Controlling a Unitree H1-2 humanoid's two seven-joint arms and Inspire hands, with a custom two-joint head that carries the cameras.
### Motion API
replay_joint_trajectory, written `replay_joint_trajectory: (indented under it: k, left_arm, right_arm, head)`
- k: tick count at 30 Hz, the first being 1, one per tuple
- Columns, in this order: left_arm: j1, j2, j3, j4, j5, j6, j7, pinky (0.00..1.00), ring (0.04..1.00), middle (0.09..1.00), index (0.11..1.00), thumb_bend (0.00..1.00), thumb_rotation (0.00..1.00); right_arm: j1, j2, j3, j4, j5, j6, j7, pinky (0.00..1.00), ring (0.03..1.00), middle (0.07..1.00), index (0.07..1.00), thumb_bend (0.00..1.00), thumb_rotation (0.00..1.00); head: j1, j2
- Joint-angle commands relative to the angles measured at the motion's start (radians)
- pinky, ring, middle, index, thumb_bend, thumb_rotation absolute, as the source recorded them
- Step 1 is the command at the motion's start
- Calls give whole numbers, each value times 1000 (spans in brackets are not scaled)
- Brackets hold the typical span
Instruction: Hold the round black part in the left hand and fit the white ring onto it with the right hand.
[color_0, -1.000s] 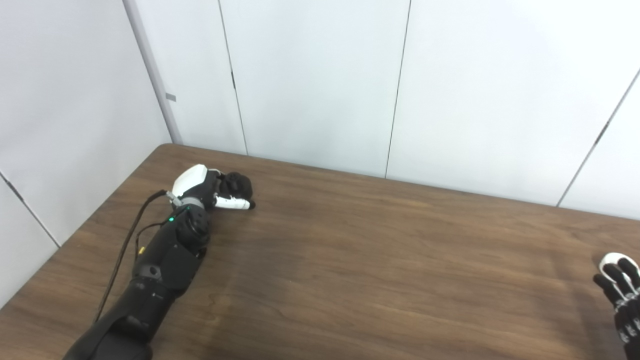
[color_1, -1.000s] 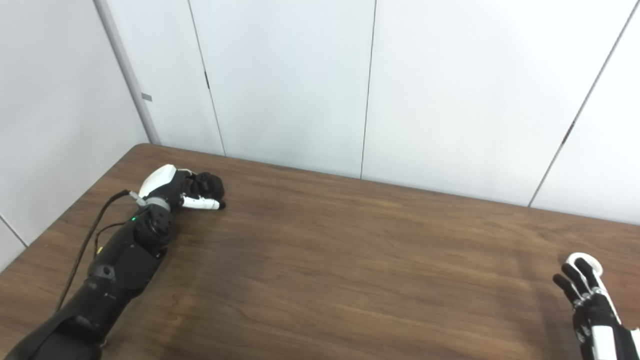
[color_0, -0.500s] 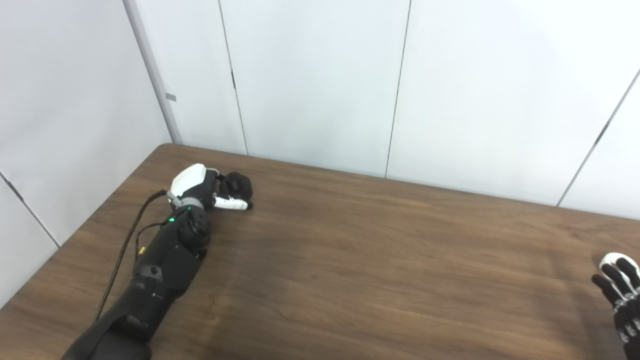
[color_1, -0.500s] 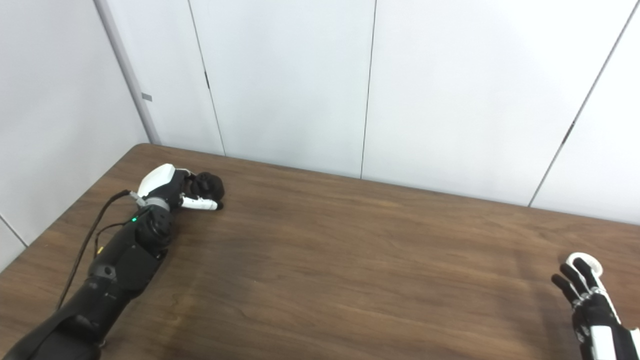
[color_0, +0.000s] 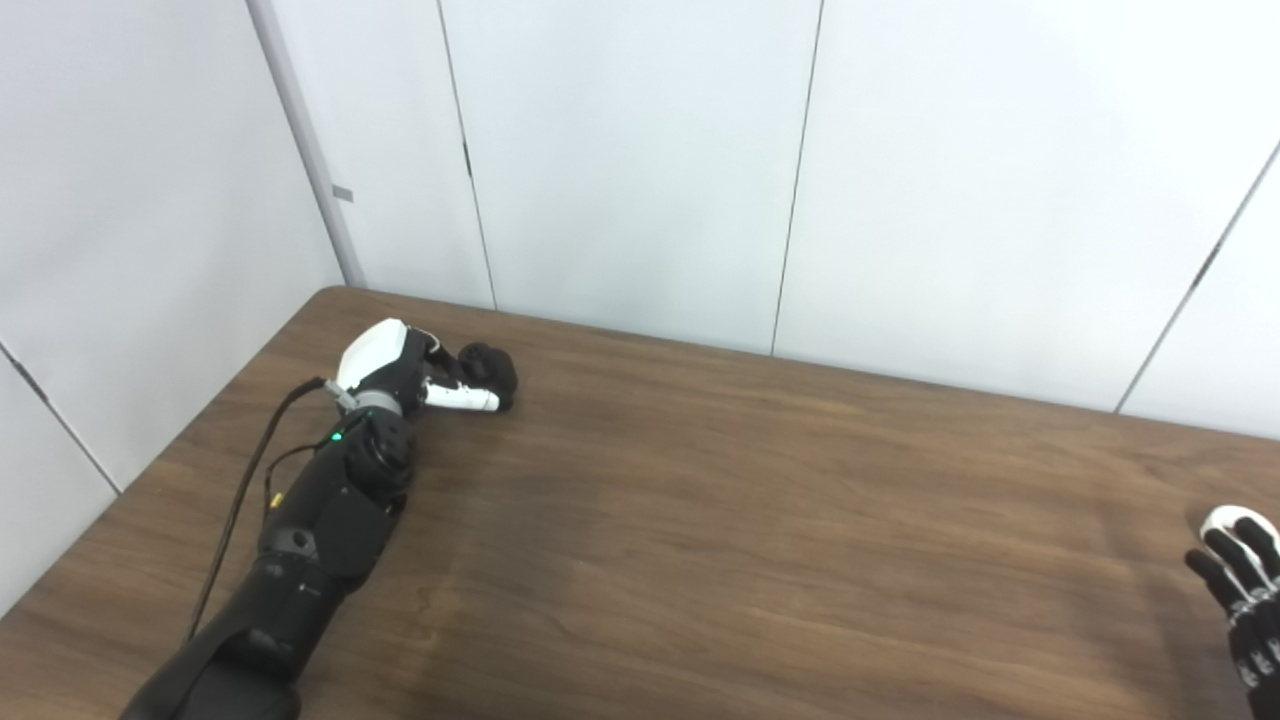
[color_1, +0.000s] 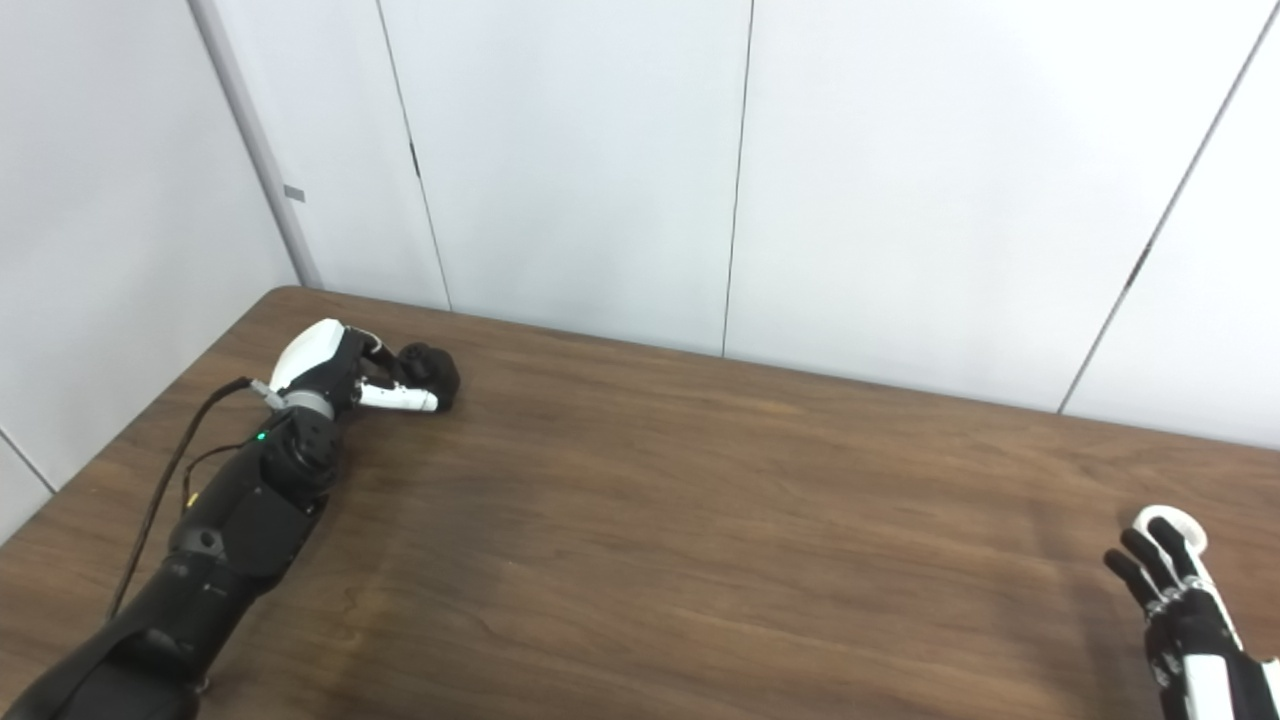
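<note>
While no writing is legible anywhere, one round black part (color_0: 490, 365) lies on the table (color_0: 700, 520) at ten o'clock, touching the left hand (color_0: 400, 365), whose grip I cannot tell. One white ring (color_1: 1165, 522) lies at four o'clock under the right hand's (color_1: 1175, 600) spread fingers.

Work surface: a dark brown wood-grain table (color_1: 700, 520). Two items rest directly on it — a round black part (color_1: 432, 366) near the far left corner, and a white ring (color_1: 1170, 522) near the right edge, well apart from the part.
</note>
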Motion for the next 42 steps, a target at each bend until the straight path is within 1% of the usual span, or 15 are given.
replay_joint_trajectory:
  k: [1, 10, 14, 18, 20, 23, 26, 29, 34, 38, 40, 42]
  left_arm:
    - [-33, 21, 11, -27, 1, -35, 33, 1000, 911, 785, 483, 521, 45]
    - [-24, 22, 0, -32, 13, -63, 46, 1000, 901, 757, 485, 520, 45]
    - [-12, 24, -1, -50, 16, -76, 52, 1000, 896, 746, 484, 520, 44]
    - [16, 22, 1, -119, 25, -60, 47, 1000, 896, 751, 483, 521, 45]
    - [36, 20, -2, -172, 35, -42, 39, 1000, 900, 754, 483, 521, 44]
    - [79, 14, -12, -285, 53, -5, 11, 1000, 895, 757, 483, 521, 44]
    - [128, 0, -23, -414, 68, 41, -33, 1000, 893, 767, 483, 520, 44]
    - [172, -28, -13, -528, 98, 59, -104, 1000, 904, 772, 483, 520, 44]
    - [241, -129, 48, -712, 208, 59, -281, 1000, 916, 789, 484, 520, 44]
    - [297, -177, 38, -841, 266, 59, -384, 1000, 908, 786, 485, 519, 43]
    - [325, -197, 32, -887, 283, 59, -415, 1000, 900, 781, 484, 520, 44]
    - [353, -211, 15, -930, 311, 59, -438, 1000, 889, 776, 484, 521, 45]
  right_arm:
    - [94, 49, 19, 78, 13, 6, 0, 989, 892, 916, 934, 603, 922]
    - [91, 46, 18, 89, 15, -2, 6, 989, 894, 918, 936, 605, 925]
    - [91, 48, 19, 90, 8, -11, 2, 979, 890, 914, 932, 591, 927]
    - [90, 52, 20, 89, 10, -10, 2, 975, 885, 914, 930, 588, 921]
    - [89, 54, 21, 89, 6, -8, -2, 970, 888, 912, 929, 597, 913]
    - [88, 58, 25, 88, -7, -9, -9, 966, 888, 911, 928, 605, 909]
    - [86, 60, 28, 89, -13, -13, -9, 954, 892, 916, 934, 595, 915]
    - [84, 61, 31, 90, -25, -16, -13, 946, 890, 915, 932, 598, 916]
    - [82, 66, 37, 88, -40, -21, -13, 957, 885, 915, 937, 586, 934]
    - [83, 75, 39, 76, -57, -18, -26, 962, 882, 913, 935, 595, 938]
    - [82, 77, 42, 75, -64, -22, -27, 946, 881, 907, 930, 598, 936]
    - [85, 81, 46, 64, -66, -9, -29, 959, 891, 913, 935, 608, 935]
  head:
    - [0, 1]
    - [0, 1]
    - [-2, 2]
    - [-8, 4]
    - [-11, 5]
    - [-20, 6]
    - [-25, 8]
    - [-31, 12]
    - [-48, 19]
    - [-59, 27]
    - [-65, 32]
    - [-73, 37]
